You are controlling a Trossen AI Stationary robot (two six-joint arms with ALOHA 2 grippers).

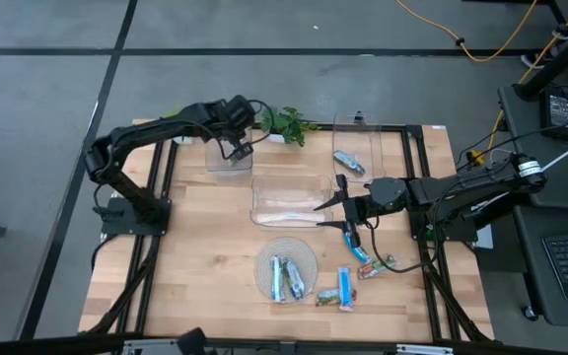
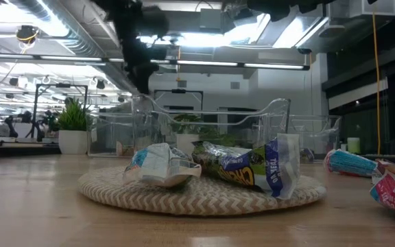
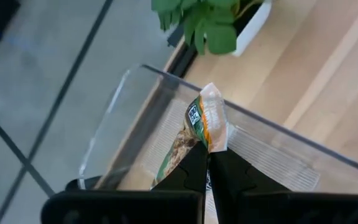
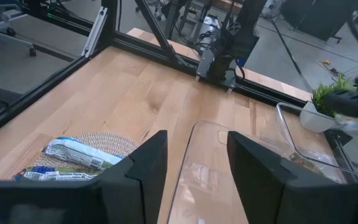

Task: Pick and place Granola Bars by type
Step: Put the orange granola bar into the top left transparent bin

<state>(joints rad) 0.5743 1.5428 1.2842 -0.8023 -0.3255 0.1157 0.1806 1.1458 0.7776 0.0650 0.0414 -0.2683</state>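
My left gripper (image 1: pixel 239 148) is shut on a green-wrapped granola bar (image 3: pixel 205 118) and hangs over the clear bin (image 1: pixel 228 161) at the table's far left. My right gripper (image 1: pixel 340 208) stands open above the middle clear bin (image 1: pixel 289 202), touching nothing. A round woven mat (image 1: pixel 286 266) near the front edge carries two bars (image 1: pixel 284 279); the low view shows these mat bars (image 2: pixel 245 165) close up. Several more bars (image 1: pixel 346 287) lie on the table right of the mat. One bar (image 1: pixel 349 163) lies in the far right bin (image 1: pixel 358 143). My left gripper pinches the green bar between its two fingers (image 3: pixel 188 171), a little back from the crimped wrapper end (image 3: pixel 215 115), which sticks out past the fingertips. The fingers slant downward toward the table's far edge. The bar is lifted clear, above the bin's open top.
A small potted plant (image 1: pixel 286 123) stands on the far edge beside the left bin. Black frame rails (image 1: pixel 417 197) run along the table's sides. Bare wood (image 1: pixel 195 256) lies left of the mat.
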